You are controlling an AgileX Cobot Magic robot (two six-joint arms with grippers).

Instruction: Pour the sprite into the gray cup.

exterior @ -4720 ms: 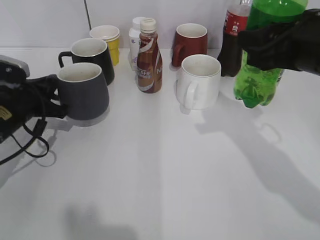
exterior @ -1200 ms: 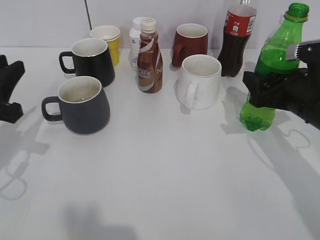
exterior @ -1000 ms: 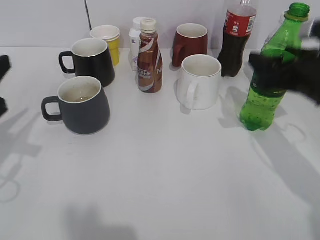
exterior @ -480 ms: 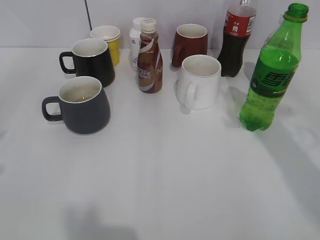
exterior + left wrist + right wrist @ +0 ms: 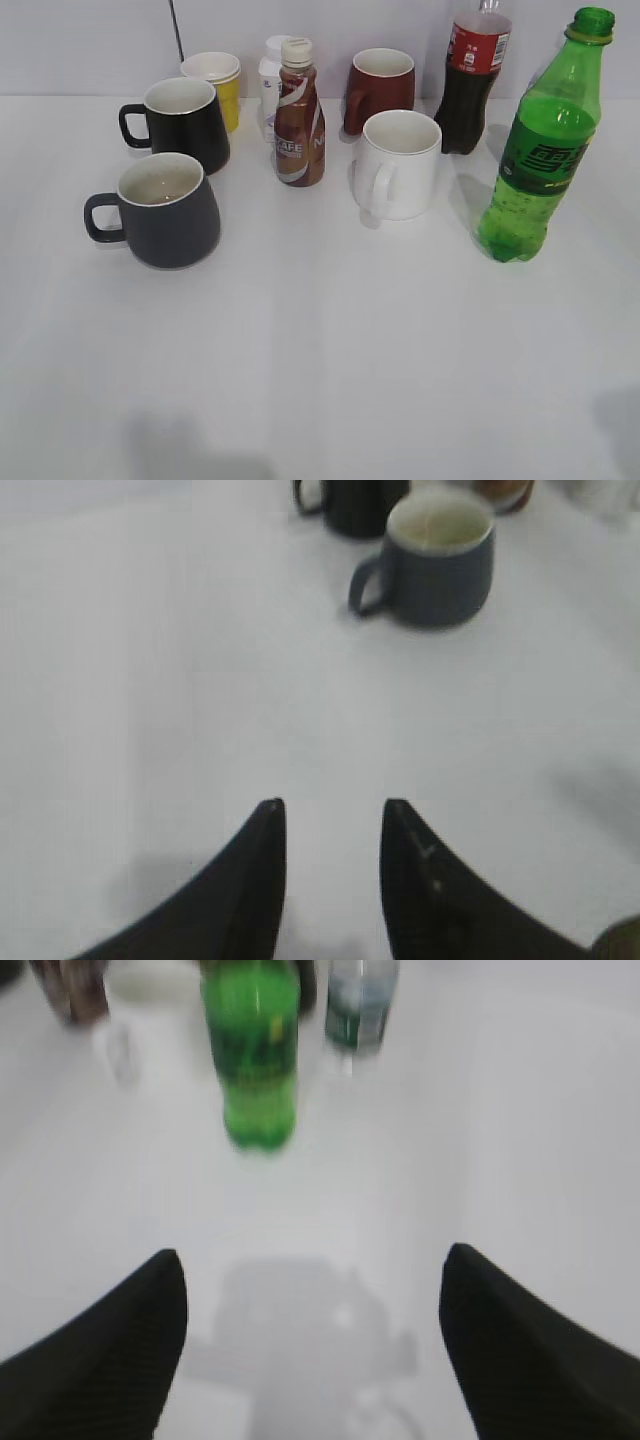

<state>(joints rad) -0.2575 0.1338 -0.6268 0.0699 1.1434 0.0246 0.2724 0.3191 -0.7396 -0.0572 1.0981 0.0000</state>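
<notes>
The sprite (image 5: 540, 150), a tall green bottle with a green cap, stands upright at the right of the table; it also shows in the right wrist view (image 5: 252, 1050). The gray cup (image 5: 165, 210) stands at the left, handle to the left, and shows in the left wrist view (image 5: 435, 560). My left gripper (image 5: 332, 805) is open and empty, well back from the cup. My right gripper (image 5: 312, 1255) is wide open and empty, well back from the bottle. Neither gripper shows in the exterior view.
Behind stand a black mug (image 5: 185, 120), a yellow cup (image 5: 215, 80), a brown coffee bottle (image 5: 298, 120), a white bottle (image 5: 270, 70), a dark red mug (image 5: 380, 88), a white mug (image 5: 398, 165) and a cola bottle (image 5: 470, 80). A small water bottle (image 5: 362, 1000) stands beside the sprite.
Both arms have pulled back out of the exterior view. The right gripper let go of the sprite, which now stands alone; the left gripper had released the gray cup earlier.
</notes>
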